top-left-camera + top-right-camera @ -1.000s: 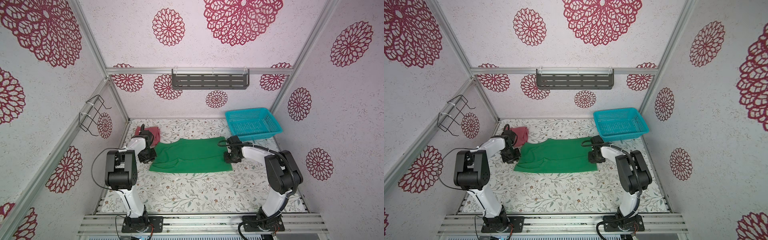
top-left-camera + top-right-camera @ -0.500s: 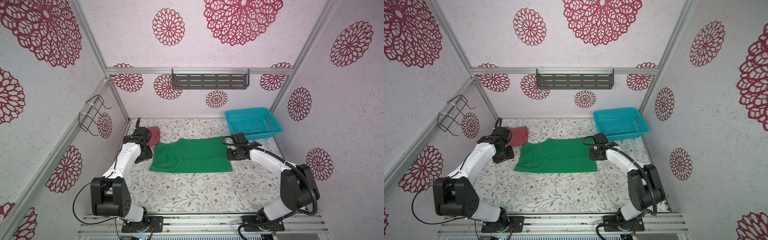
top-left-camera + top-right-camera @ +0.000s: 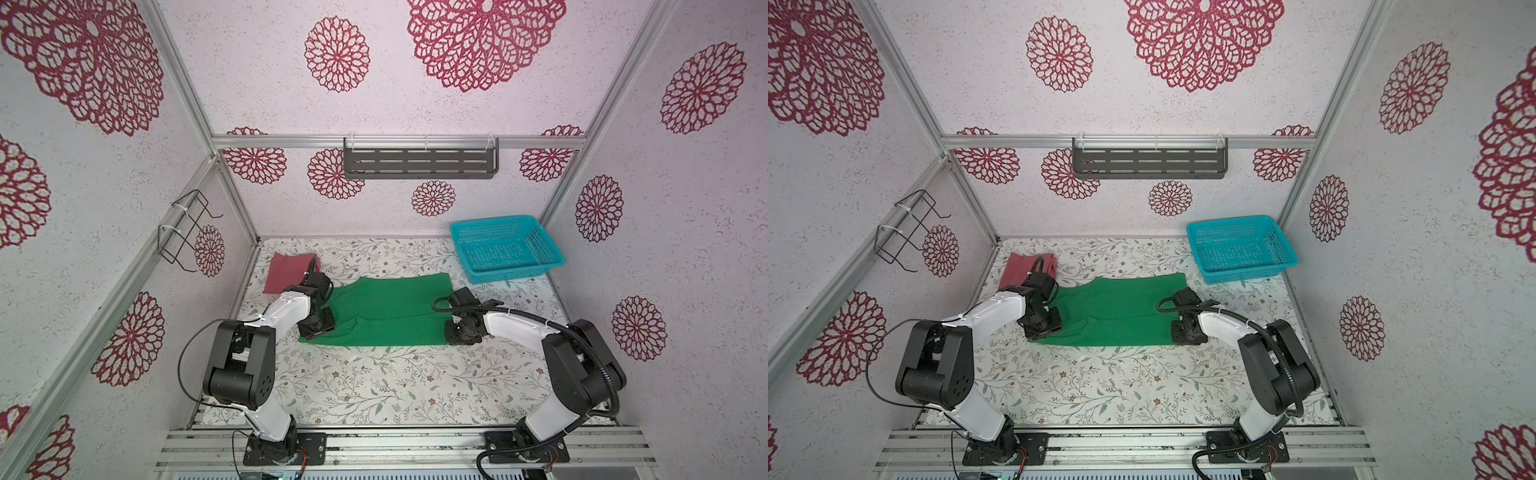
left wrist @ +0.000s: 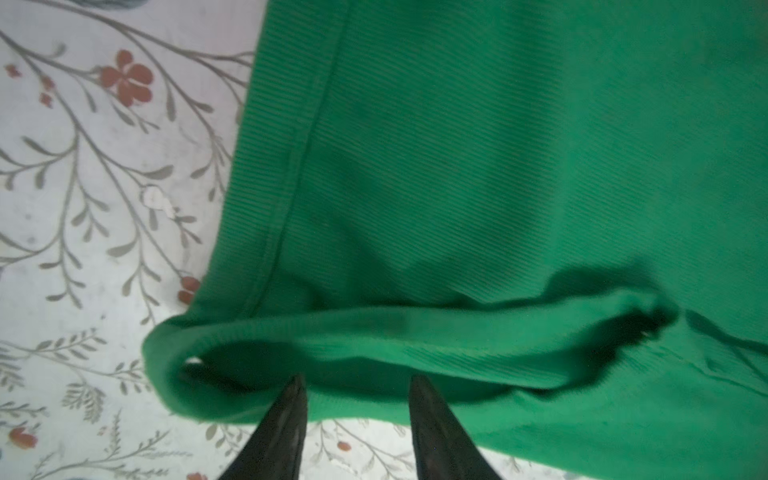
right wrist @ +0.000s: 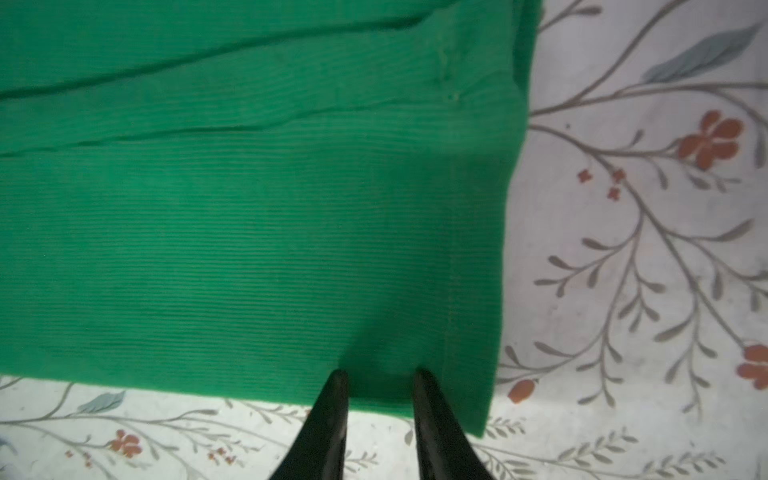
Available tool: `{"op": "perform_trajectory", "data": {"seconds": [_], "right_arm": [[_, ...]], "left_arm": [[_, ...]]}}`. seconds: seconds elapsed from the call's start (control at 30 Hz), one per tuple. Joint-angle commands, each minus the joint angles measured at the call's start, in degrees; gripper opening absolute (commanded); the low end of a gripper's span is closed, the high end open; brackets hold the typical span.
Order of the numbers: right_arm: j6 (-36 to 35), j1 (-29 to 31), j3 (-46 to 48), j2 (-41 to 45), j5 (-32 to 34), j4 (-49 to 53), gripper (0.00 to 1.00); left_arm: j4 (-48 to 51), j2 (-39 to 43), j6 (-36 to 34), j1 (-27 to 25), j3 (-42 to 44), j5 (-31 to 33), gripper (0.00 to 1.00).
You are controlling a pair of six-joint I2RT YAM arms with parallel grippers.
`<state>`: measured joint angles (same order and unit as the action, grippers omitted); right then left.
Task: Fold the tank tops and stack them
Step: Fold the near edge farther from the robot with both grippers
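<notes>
**A:** So, the green tank top (image 3: 386, 311)?

**B:** Flat on the table (image 3: 374, 386), beside the turquoise basket (image 3: 513, 272). Looks limp and light, so pinch its corners. Both the left pincer (image 4: 356, 384) and right pincer (image 5: 378, 374) straddle them, part-open, holding nothing.

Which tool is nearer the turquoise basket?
Right. The right tool sits at the end of the green tank top toward the basket; the left tool at the opposite end.

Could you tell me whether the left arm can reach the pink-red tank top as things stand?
Probably yes: the pink-red tank top lies uncovered just beyond the left gripper, whose open fingers sit at the green tank top.
</notes>
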<state>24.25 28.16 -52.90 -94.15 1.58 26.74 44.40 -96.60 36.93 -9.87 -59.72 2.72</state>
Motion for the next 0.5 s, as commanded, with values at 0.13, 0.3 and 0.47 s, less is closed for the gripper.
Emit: {"op": "perform_trajectory", "data": {"seconds": [0.13,0.3,0.47], "right_arm": [[0.45,-1.42,0.19,-3.63,5.18,-1.59,0.30],[-0.29,-2.05,-0.53,-4.38,5.79,-1.37,0.30],[-0.10,-1.99,0.48,-3.72,4.72,0.12,0.29]], "left_arm": [[-5.86,-5.47,-2.30,5.25,-0.75,1.06,0.42],[-5.67,-8.58,-3.63,6.68,-2.64,1.49,0.41],[-3.45,-6.89,-2.81,6.70,-0.64,0.12,0.38]]}}
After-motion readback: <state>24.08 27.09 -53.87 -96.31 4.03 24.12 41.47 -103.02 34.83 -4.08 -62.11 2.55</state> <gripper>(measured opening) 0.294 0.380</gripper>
